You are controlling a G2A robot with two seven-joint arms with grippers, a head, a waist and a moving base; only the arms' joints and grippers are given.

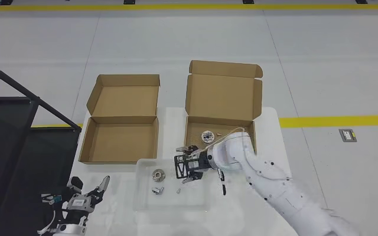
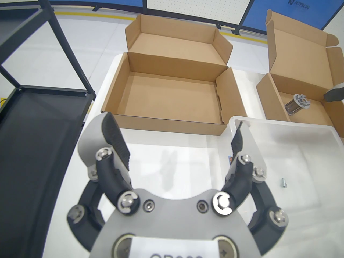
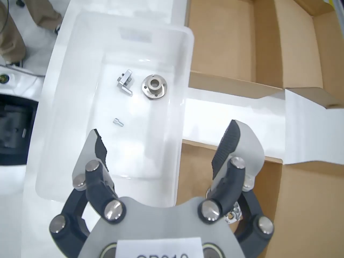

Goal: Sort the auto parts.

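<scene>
Right gripper [image 3: 165,132] hangs wide and empty. One finger is over the clear tray [image 3: 188,54] and the other is over the strip of table [image 3: 231,108] beside it, so the tray's side wall runs between the jaws. Behind and below the wrist lies the filled box [image 1: 221,97], where a cylinder part [image 1: 207,137] rests on the floor.

Just ahead of the tray-side finger lies a small bolt [image 3: 118,122], alone on the tray floor. Farther ahead a bracket [image 3: 125,81] and a round flange [image 3: 154,87] sit close together but apart. Beyond the tray stands the empty box [image 3: 220,28], its lid folded back.

The step in hand is judged to be the pick of the next part from the tray. To do it well, the gripper should shift sideways until both fingers clear the wall, then descend. The flange offers the surest hold: close across its raised hub, not across the thin rim. The bolt is small and may roll or slip from the pads.

Left gripper [image 2: 173,123], also wide and empty, hovers well apart from the right one, short of the tray.
</scene>
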